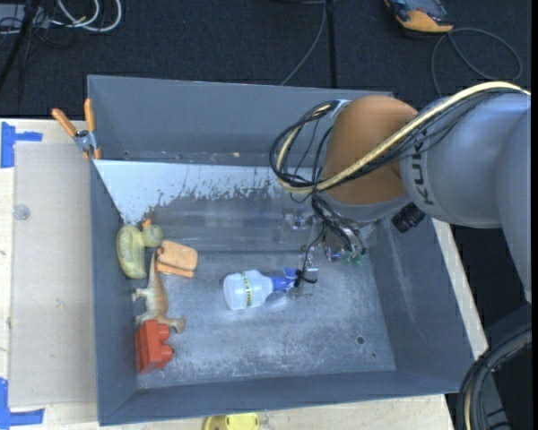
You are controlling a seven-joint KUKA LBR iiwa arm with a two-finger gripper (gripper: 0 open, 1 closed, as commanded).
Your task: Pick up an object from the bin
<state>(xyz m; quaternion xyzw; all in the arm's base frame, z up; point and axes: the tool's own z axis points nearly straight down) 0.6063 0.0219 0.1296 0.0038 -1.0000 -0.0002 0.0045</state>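
One small white bottle [245, 291], blue cap, lies in middle of bin [242, 119]; gripper [302, 276] at cap end, opening impossible to tell. Toy heap [152, 294] at left.

Yellow-green duck [132, 249] against bin [206, 119] left wall, orange wedge [177, 259] just beside it, tan animal figure [152, 298] next toward front, red block [153, 346] near front-left corner, cables [85, 3] on floor beyond back rim.

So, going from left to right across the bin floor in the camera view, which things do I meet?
First the yellow-green toy → orange piece → white bottle with a blue cap → gripper.
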